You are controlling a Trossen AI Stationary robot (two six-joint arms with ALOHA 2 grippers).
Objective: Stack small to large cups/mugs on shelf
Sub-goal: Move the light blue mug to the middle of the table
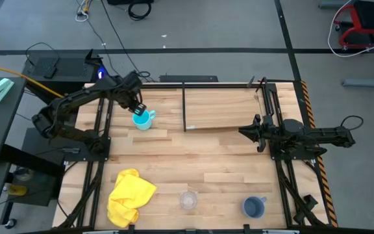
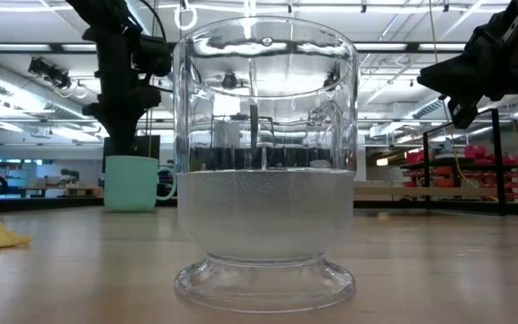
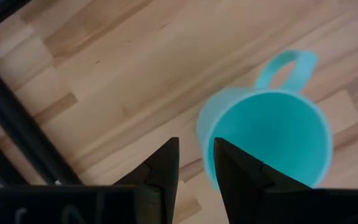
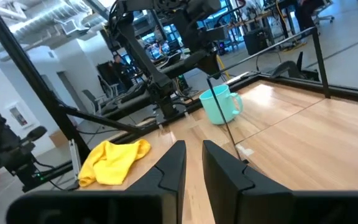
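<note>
The cyan mug [image 1: 144, 120] stands upright on its base on the table, left of the shelf, its handle [image 3: 286, 67] pointing away from my left gripper. It also shows in the low view [image 2: 133, 184]. My left gripper [image 1: 137, 106] is narrowly open just above the mug's far-left rim; in the left wrist view [image 3: 195, 163] one finger is over the rim and the other outside the wall. The clear cup [image 1: 187, 200] and the grey-blue mug [image 1: 254, 207] stand near the front edge. The shelf [image 1: 229, 107] lies at the far middle. My right gripper [image 1: 247, 132] is slightly open and empty at the right. My left gripper comes at the mug from above, slanting down. One finger [image 3: 232, 171] overlaps the rim [image 3: 209, 140] on the side opposite the handle; I cannot tell whether it touches. Bare wood shows between the other finger and the mug's wall.
A yellow cloth [image 1: 130, 195] lies crumpled at the front left. The shelf's black upright [image 1: 184, 107] stands just right of the cyan mug. Black frame rails [image 1: 99, 130] run along the table's left and right sides.
</note>
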